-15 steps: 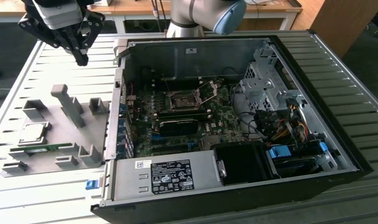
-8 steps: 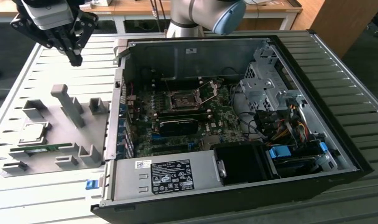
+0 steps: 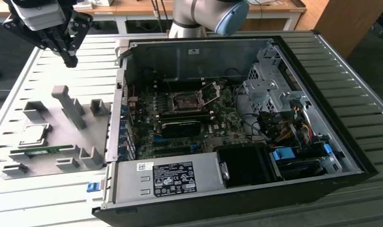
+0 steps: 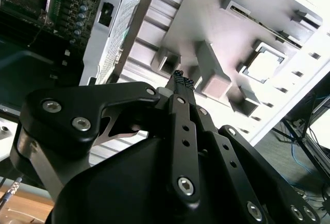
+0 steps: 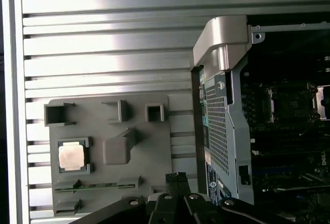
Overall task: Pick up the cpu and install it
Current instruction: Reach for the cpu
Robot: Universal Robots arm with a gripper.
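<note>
Standing by, I see the black pincer (image 3: 70, 59) hanging in the air over the slatted aluminium counter (image 3: 46, 198). It is just past the far end of the flat grey plastic holder plate (image 3: 65, 140) and well apart from everything on it. The second wrist view brings its fingertips (image 4: 181, 79) close: they are pressed together with nothing between them.

The cpu (image 3: 34, 135), a small square chip with a silver metal top, lies flat in a square pocket on the holder's side away from the open black computer case (image 3: 242, 208). The first wrist view looks straight down on the cpu (image 5: 71, 157). Bare slats lie open beyond that edge of the holder, and a tall grey post (image 3: 68, 106) rises between the pocket and the case.

I count one cpu, one long green memory stick (image 3: 41, 151) slotted just beside it, and one case. The exterior view looks into the case, where one black-framed square socket (image 3: 182, 101) sits.
</note>
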